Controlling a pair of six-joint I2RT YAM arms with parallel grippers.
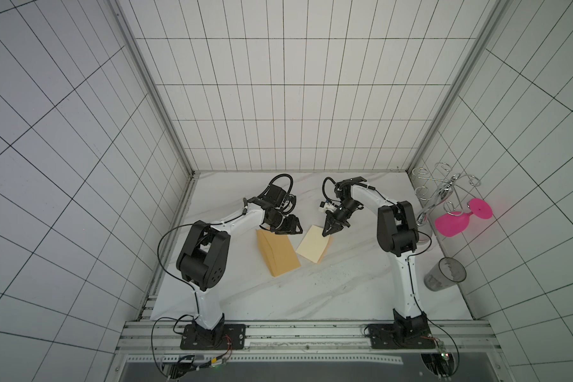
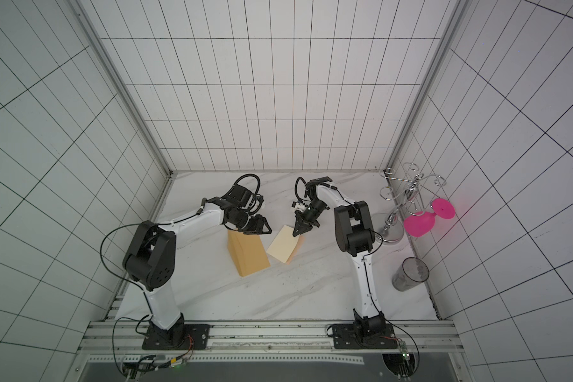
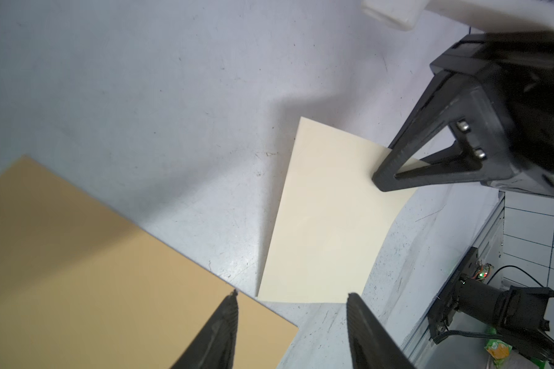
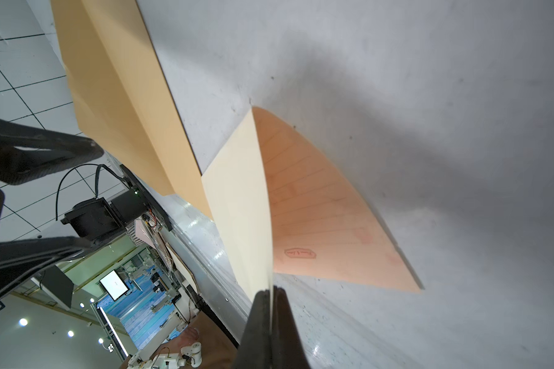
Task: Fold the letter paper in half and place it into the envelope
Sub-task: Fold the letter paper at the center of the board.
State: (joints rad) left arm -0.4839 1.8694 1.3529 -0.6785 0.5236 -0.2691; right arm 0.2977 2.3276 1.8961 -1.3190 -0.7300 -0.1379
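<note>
The letter paper (image 1: 313, 246) lies mid-table, right of the tan envelope (image 1: 278, 253); both show in both top views, paper (image 2: 282, 246) and envelope (image 2: 248, 253). My right gripper (image 4: 271, 294) is shut on the paper's far edge. The cream half (image 4: 240, 198) rises to that gripper, bent over the ruled peach half (image 4: 317, 217), which lies flat. That gripper's tip (image 1: 325, 234) sits at the sheet's far corner. My left gripper (image 3: 292, 295) is open and holds nothing. One finger (image 3: 231, 306) is over the envelope's (image 3: 77, 271) corner, the other over bare table. It hovers at the envelope's far end (image 1: 293, 231).
At the right wall stand a chrome wire rack (image 1: 444, 191), a pink glass (image 1: 452, 223) hanging on it and a clear tumbler (image 1: 444, 274). Tiled walls close in the marble table (image 1: 311, 297) on three sides. A metal rail (image 1: 311, 334) with both arm bases runs along the front.
</note>
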